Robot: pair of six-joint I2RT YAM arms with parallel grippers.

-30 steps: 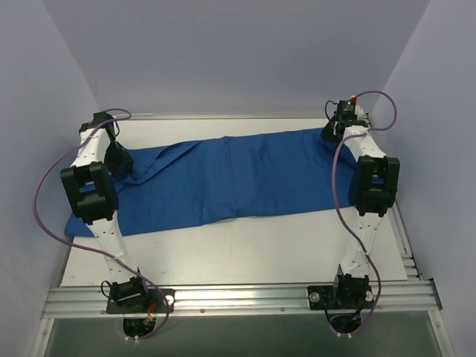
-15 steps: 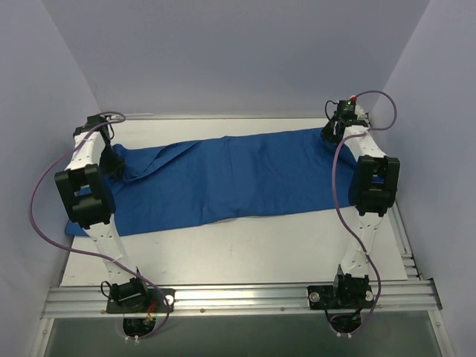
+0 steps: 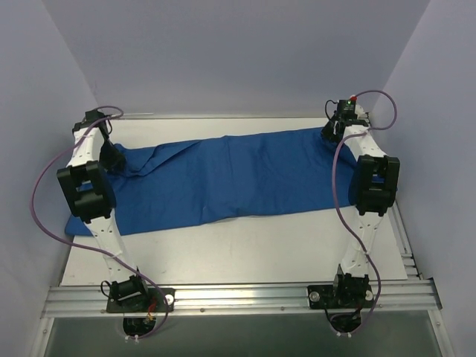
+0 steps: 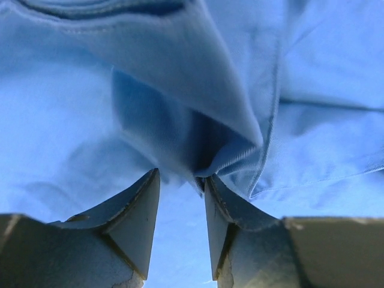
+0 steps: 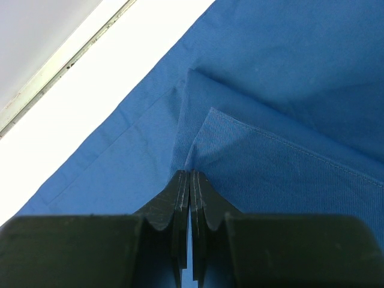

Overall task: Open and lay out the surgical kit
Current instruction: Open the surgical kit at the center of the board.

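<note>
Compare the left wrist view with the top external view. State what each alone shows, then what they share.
Left wrist only: the left claw, fingers apart, with a stitched fold of the blue cloth bunched at their tips; whether it is pinched is unclear. Top external only: the cloth's whole spread across the table and the right claw at its far right corner. Both: the blue cloth, creased at its left end.

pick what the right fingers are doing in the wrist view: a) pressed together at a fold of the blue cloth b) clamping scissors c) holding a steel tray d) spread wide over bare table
A: the right fingers meet with almost no gap, and their tips sit at a folded corner of the cloth, whose creases run to them.
</note>
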